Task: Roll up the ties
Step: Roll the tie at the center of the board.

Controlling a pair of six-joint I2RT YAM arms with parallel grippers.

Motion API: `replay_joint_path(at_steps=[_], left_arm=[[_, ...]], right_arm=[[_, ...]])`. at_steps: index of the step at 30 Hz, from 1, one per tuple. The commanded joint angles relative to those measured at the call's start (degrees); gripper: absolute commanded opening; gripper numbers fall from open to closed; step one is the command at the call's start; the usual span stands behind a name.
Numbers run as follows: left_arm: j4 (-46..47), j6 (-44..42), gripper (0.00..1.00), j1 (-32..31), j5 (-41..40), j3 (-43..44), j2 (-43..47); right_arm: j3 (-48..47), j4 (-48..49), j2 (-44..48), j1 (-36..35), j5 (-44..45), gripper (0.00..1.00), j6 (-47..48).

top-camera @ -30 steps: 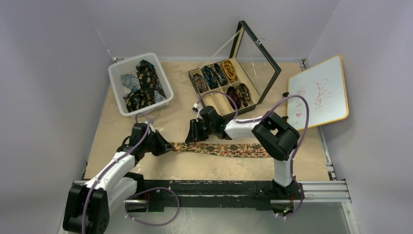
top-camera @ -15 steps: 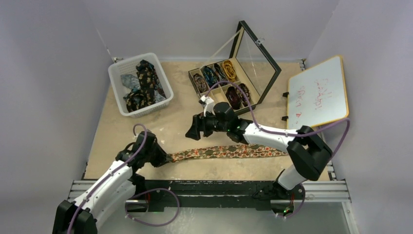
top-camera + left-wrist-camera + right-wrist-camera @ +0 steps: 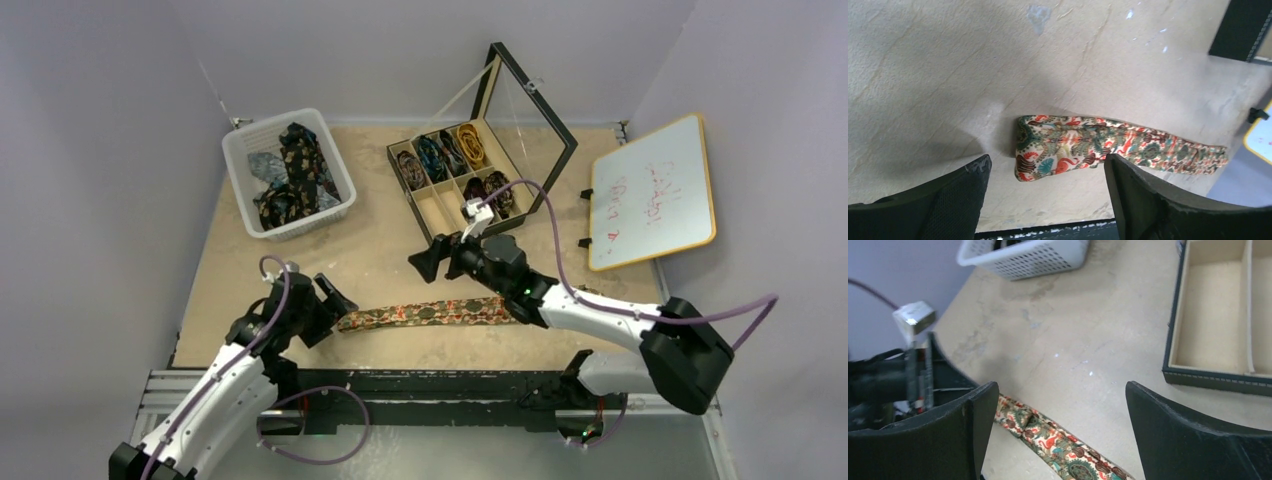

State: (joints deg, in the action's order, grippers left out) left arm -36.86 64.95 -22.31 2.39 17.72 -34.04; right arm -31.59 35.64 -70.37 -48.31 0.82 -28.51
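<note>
One tie (image 3: 430,312), tan-orange with red and teal figures, lies folded flat and stretched left to right near the table's front. My left gripper (image 3: 335,300) is open just off its left end; in the left wrist view that tie's end (image 3: 1048,150) lies between the spread fingers of this gripper (image 3: 1045,165), untouched. My right gripper (image 3: 425,262) is open above the table just behind the tie's middle. Its wrist view shows the tie (image 3: 1058,445) below the wide jaws of the right gripper (image 3: 1062,390). More ties fill the white basket (image 3: 240,150), and coiled ties sit in the black box (image 3: 392,153).
The box's glass lid (image 3: 530,120) stands open at the back right. A whiteboard (image 3: 655,190) leans at the right edge. Two near compartments of the box (image 3: 1208,315) hold nothing. A metal rail (image 3: 450,385) runs along the front edge.
My left gripper has opened and let go of the tie's left end. The right gripper opened fully and swung right and back. The tie's left end slid nearer the front edge.
</note>
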Motion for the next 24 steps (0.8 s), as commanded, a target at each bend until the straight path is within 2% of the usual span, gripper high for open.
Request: replay_joint_path(at_steps=[1,5,8,10,12,14,18,19,21,24], left_arm=[[-0.9,0.1,0.83,-0.3,-1.8,1.2,2.6],[-1.4,0.5,0.84,-0.3,-1.4,1.4,1.5],[-0.2,-0.3,0.85,-0.3,-0.6,1.0,0.5],[0.8,-0.5,0.85,-0.3,-0.4,0.9,-0.7],[1.7,-0.4,0.87,-0.3,-0.7,1.1,-2.3],[2.5,-1.0,0.87,-0.3,-1.0,1.5,-4.2],[2.4,-0.1,0.88,-0.3,-2.2,1.8,-6.4],[2.5,0.1,0.88,-0.3,-2.2,1.7,-6.3],[2.5,0.1,0.88,-0.3,-1.7,1.3,-5.4],[1.2,1.3,0.89,-0.3,-2.2,1.3,-3.4]], right_arm=[[-7.0,-12.1,-6.0,1.0,5.1,0.99,-6.2],[-5.3,-16.3,-7.6,2.1,4.5,0.99,-11.5],[0.3,-13.9,-3.0,2.1,1.9,0.99,-13.3],[3.7,-5.5,-1.4,2.1,-6.2,0.99,-7.3],[3.2,-2.6,-2.9,1.7,-14.9,0.98,-1.3],[2.2,0.3,-4.3,0.1,-17.2,0.98,3.5],[7.1,21.2,-7.2,-2.4,-17.9,0.99,11.9],[5.7,22.3,-9.4,-2.7,-18.0,0.99,13.2],[1.1,18.6,-14.5,-3.5,-21.5,0.98,14.9],[-1.4,18.1,-19.0,-7.9,-23.7,0.99,25.8]])
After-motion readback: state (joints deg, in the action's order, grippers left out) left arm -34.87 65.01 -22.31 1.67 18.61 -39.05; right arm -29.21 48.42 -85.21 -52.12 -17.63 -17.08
